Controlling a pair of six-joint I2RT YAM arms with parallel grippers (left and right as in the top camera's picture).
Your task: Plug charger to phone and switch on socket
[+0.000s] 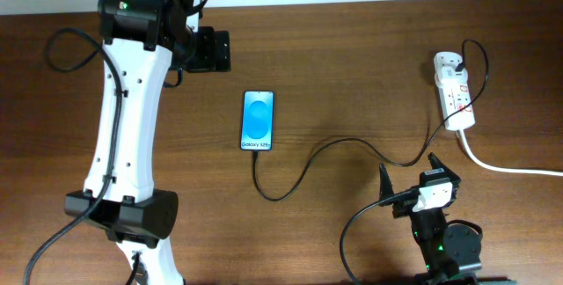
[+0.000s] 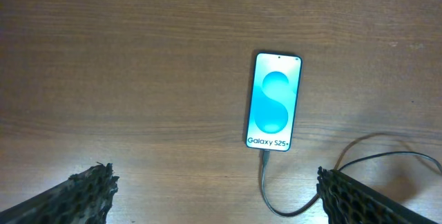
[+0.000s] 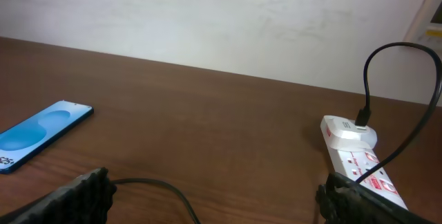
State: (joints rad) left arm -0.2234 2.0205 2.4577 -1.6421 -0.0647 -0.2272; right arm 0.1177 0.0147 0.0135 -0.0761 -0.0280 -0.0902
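The phone (image 1: 257,120) lies flat mid-table, its blue screen lit; it also shows in the left wrist view (image 2: 275,101) and the right wrist view (image 3: 41,133). The charger's thin black cable (image 1: 303,171) runs from the phone's bottom edge, where its plug (image 2: 264,157) sits against the port, and loops right to a white adapter (image 3: 349,131) on the socket (image 1: 455,91). My left gripper (image 2: 214,186) is open and empty, above and left of the phone. My right gripper (image 3: 214,189) is open and empty, near the cable, left of the socket (image 3: 362,165).
The socket's thick white cord (image 1: 506,166) runs off the table's right edge. A wall stands behind the table's far edge (image 3: 207,23). The left arm's white link (image 1: 123,118) spans the left side of the table.
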